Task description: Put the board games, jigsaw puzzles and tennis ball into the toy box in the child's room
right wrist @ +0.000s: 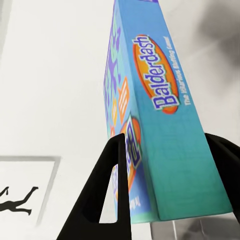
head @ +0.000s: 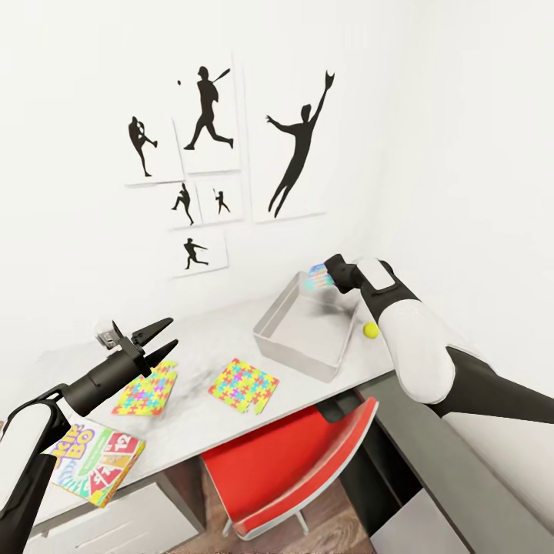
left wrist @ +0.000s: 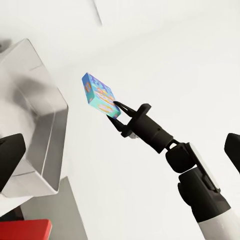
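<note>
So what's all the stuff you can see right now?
Toy box: one, grey metal, open, on the table's right part.
Jigsaw puzzles: two, multicoloured, flat on the table, one near the box, one further left.
Skip-Bo board game: one, colourful, table's front left edge.
Balderdash board game: one, blue, held above the box.
Tennis ball: one, yellow-green, on the table right of the box.
Table: one, grey-white.
Chair: one, red, under the table.
Silhouette pictures: six, black-on-white, wall.
Left gripper: black, open.
Right gripper: black, holding Balderdash.
</note>
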Robot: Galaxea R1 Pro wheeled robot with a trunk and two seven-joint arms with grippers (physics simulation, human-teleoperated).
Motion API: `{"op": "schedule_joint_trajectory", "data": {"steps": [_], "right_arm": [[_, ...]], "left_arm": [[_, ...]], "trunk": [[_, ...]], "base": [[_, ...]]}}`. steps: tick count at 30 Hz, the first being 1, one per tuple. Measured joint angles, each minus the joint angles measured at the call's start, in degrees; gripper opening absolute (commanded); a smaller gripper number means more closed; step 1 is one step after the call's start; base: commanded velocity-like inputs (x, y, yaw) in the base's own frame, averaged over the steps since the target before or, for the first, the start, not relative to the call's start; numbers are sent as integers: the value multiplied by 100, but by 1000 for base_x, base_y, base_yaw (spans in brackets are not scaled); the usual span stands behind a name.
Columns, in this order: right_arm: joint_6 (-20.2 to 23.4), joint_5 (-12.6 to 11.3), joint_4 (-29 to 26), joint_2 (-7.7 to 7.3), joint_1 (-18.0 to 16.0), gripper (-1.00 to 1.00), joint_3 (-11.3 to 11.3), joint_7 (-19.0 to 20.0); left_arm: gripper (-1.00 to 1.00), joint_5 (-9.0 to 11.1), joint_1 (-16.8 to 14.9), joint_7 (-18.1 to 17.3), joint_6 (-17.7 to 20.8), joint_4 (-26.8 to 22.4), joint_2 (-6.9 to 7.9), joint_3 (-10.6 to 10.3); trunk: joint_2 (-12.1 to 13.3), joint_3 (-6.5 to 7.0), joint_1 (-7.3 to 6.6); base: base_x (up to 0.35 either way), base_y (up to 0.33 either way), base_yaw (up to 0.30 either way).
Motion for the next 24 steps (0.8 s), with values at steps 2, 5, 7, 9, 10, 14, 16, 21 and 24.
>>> {"op": "schedule_joint_trajectory", "data": {"steps": [2,5,7,9,10,14,16,21,24], "right_arm": [[0,-2,-1,-5,2,-100,0,0],[-9,-1,-6,-9,4,-100,0,1],[-49,1,-38,-12,6,-100,1,-5],[-80,8,-71,-13,10,-100,2,-8],[-107,0,-105,-16,14,-100,2,-10],[-159,0,-189,-26,20,-100,4,-19],[-177,3,-223,-40,22,-100,4,-31],[-204,-3,-277,-58,23,-100,5,-51],[-209,0,-304,-74,24,-100,6,-57]], "left_arm": [[100,0,0,1,-1,2,-1,-2],[100,-1,0,4,-1,4,-1,-4],[100,-15,1,7,-3,11,-2,-8],[100,-22,1,8,-4,12,-2,-10],[100,-30,1,7,-7,12,-3,-11],[100,-44,1,9,-19,13,-7,-15],[100,-49,1,8,-25,14,-8,-16],[100,-51,0,10,-32,15,-14,-18],[100,-52,0,7,-35,15,-16,-18]], "trunk": [[0,-16,0],[-1,-33,-1],[-1,-40,-1],[-1,-45,-1],[-1,-47,-1],[-1,-52,0],[-1,-54,0],[-1,-56,0],[-1,-57,0]], "base": [[43,32,50],[87,67,36],[94,72,20],[75,58,16],[53,41,12],[37,28,8],[20,15,2],[12,9,-38],[6,5,-131]]}}
